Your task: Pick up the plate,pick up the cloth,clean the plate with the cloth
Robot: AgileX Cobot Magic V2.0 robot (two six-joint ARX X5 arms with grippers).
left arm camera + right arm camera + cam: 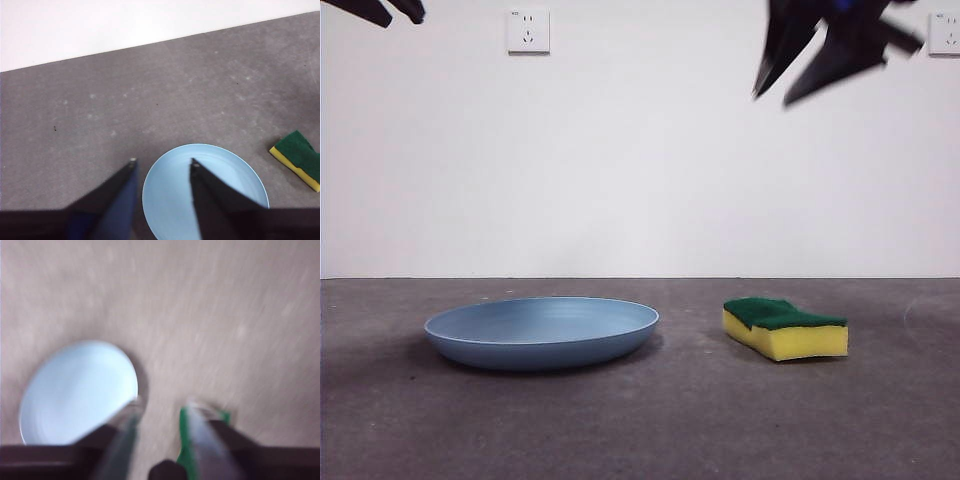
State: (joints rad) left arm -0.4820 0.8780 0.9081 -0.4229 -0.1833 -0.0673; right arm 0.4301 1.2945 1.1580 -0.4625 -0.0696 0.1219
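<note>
Nothing is picked up yet: the plate (542,332) and the cloth (785,327) beside it both lie untouched on the tabletop (640,420). Above the plate, the left claw (161,162) hangs wide and empty. The right claw (165,405), also wide, hangs above the cloth.

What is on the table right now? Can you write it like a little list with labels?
plate: light blue, round, flat on the table, nothing in it
sponge: yellow with a green top, lying on the table beside the plate, not touching it
left gripper: open, up above the plate, holding nothing
right gripper: open, up in the air over the sponge, blurry, holding nothing
table: dark grey
wall: white, with sockets
</note>
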